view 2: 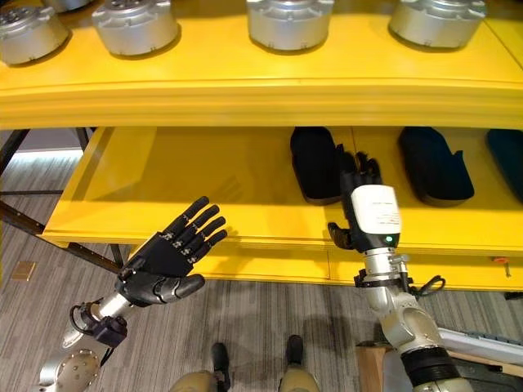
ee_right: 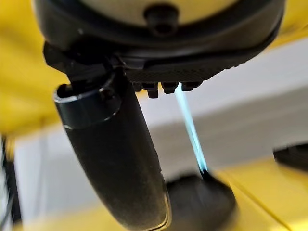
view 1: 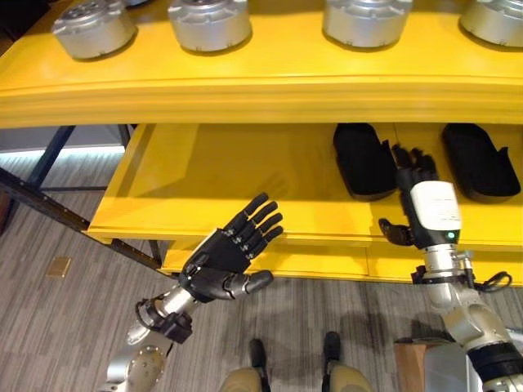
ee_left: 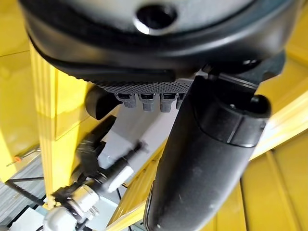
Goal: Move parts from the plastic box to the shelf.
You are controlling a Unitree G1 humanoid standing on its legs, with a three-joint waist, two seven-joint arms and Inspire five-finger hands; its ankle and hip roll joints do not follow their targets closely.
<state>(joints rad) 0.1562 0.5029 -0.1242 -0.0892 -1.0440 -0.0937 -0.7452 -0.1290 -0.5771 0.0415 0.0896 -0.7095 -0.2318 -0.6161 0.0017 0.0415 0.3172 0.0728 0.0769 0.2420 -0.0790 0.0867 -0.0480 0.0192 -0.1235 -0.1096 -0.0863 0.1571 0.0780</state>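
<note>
Both my left hand [view 1: 231, 255] and right hand [view 1: 426, 208] are spread, holding nothing; my right fingertips near the black part [view 1: 364, 161] might nudge it across the shelf [view 1: 204, 175].

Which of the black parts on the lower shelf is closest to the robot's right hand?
The leftmost black part: the right hand, fingers straight, is raised just beside it. The other black part lies farther to the right.

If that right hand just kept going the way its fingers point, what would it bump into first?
Most likely the black part lying on the lower yellow shelf. The right hand points its straight fingers into the shelf, just beside that part's near end. Depth is hard to judge, so it might slide past alongside.
</note>
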